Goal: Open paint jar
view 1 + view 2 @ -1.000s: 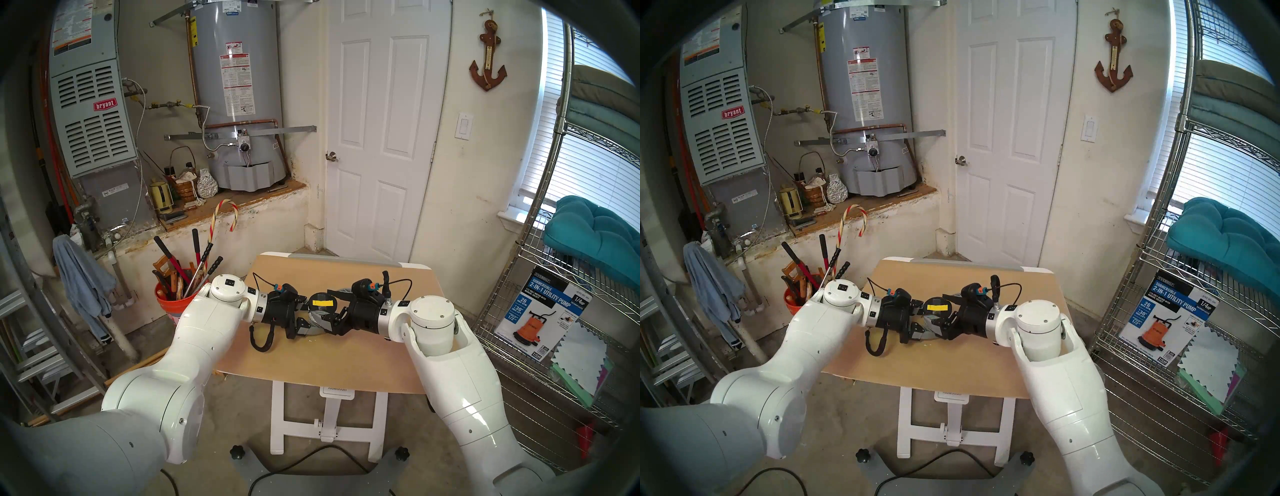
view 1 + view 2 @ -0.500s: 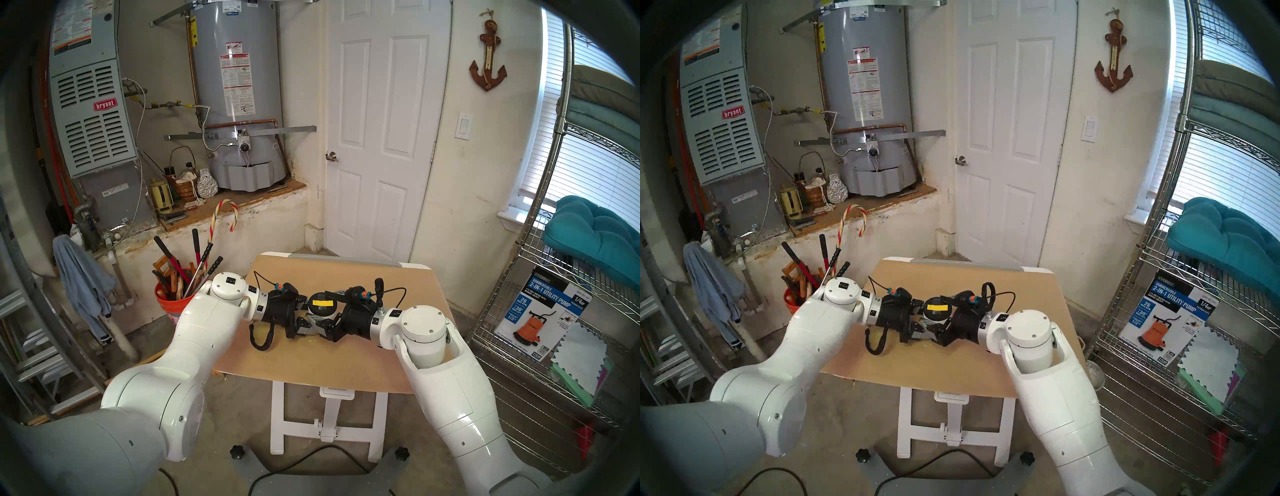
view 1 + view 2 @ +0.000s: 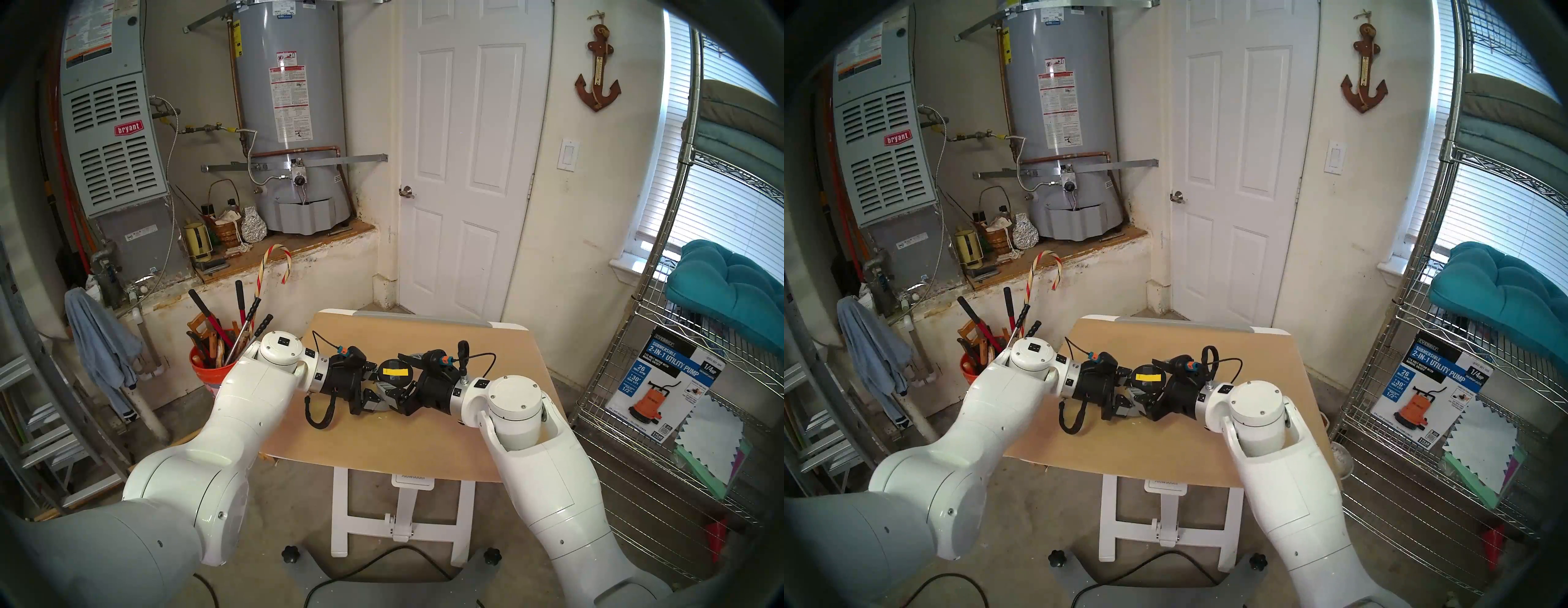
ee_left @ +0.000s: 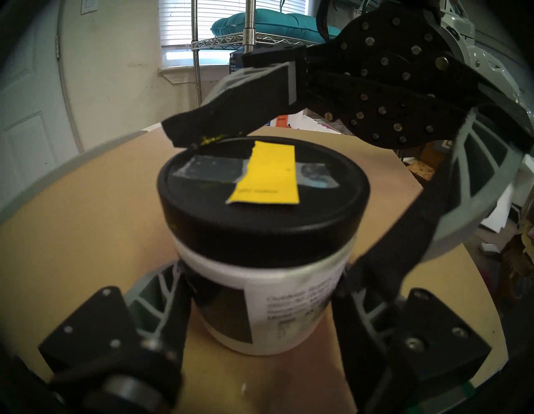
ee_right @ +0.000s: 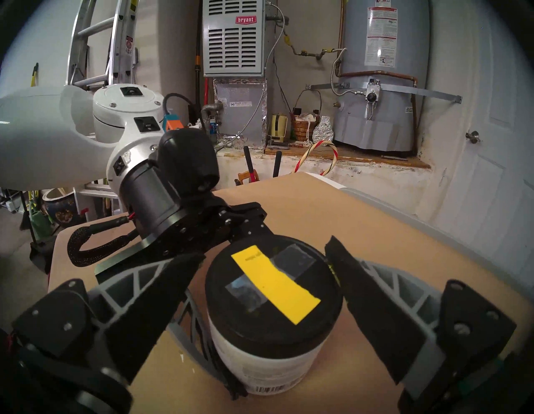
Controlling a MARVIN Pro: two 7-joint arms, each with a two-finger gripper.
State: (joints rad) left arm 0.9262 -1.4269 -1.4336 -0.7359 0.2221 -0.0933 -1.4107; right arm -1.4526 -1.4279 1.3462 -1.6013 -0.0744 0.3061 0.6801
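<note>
Brown board covers the table (image 3: 382, 441), and on it stands one paint jar (image 4: 277, 303), upright, near the middle of the board. It is a white plastic pot with one printed label, and its one black lid (image 4: 202, 214) is on the pot. On the lid I count one yellow strip (image 5: 274, 284) and, crossing under it, one band of clear tape. My left gripper (image 4: 260, 297) comes from the left side, low, and its two fingers (image 4: 161, 300) are pressed together on the white body of the jar, below the lid, one finger at each side. My right gripper (image 5: 265, 292) comes from the opposite side, higher, at the level of the lid. Its two fingers (image 5: 375, 312) stand wide apart, one on each side of the lid, with a gap between only the left-hand pad and the lid's rim in the right wrist view. In the left wrist view one right finger hangs over the far edge of the lid, with small yellow marks on its pad; if it touches the rim there I cannot tell, because this part is blurred. In the head views both grippers meet around the jar, so only the lid and a small part of the pot show. Beside the table, on my left, stands one orange bucket (image 3: 208, 373) full of long tools.
</note>
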